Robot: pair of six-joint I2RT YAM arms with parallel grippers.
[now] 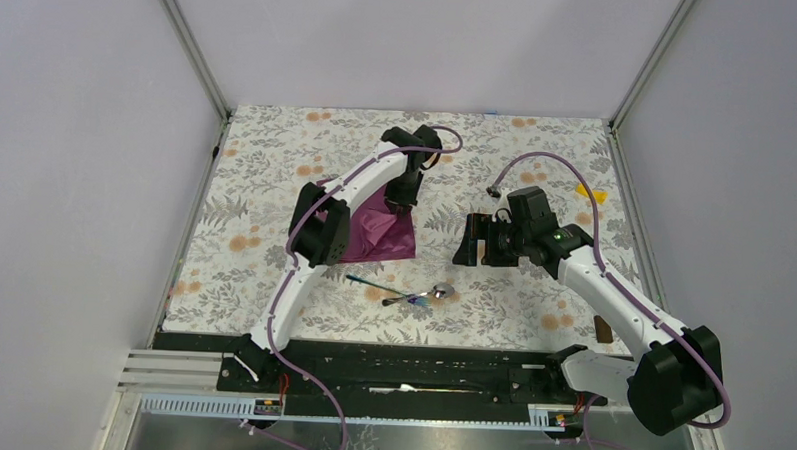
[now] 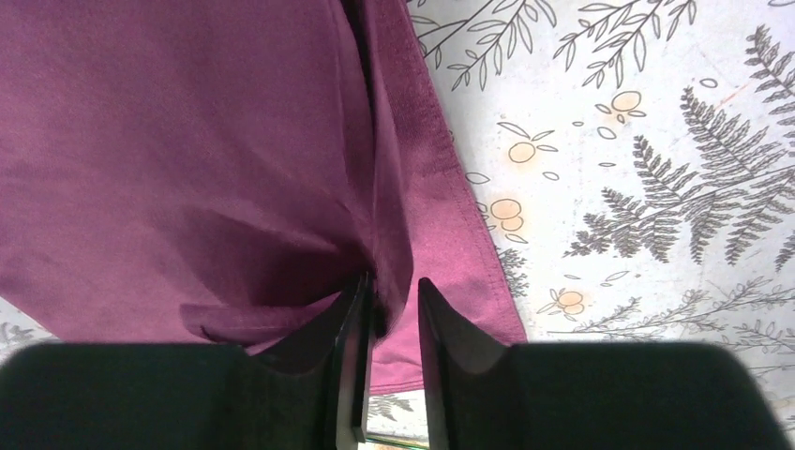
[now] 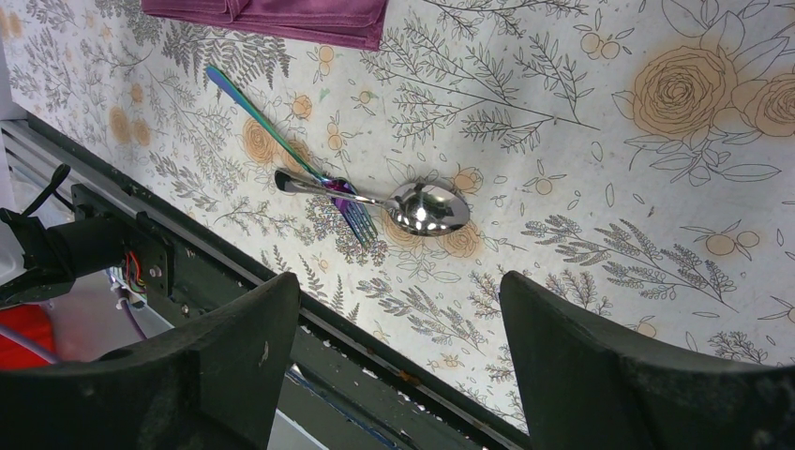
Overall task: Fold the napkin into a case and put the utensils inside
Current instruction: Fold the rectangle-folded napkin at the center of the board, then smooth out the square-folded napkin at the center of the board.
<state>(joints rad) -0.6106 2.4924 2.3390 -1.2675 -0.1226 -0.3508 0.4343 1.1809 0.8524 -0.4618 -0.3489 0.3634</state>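
Left wrist view, lower centre: left gripper [image 2: 392, 292] jaws stand narrow around a napkin [image 2: 187, 141] fold; whether they pinch it, I cannot tell. Right gripper [image 3: 398, 286] gapes wide and empty, with the spoon [image 3: 427, 206] crossing the iridescent fork [image 3: 272, 131] mid-frame.

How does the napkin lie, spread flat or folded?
Folded: the napkin shows overlapping layers and a raised crease in the left wrist view; from above it is a broad patch, not a narrow packet.

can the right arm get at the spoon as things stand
Probably yes: the right gripper is open and empty, with bare tablecloth between it and the spoon. The fork crosses the spoon's handle, but the bowl lies free.
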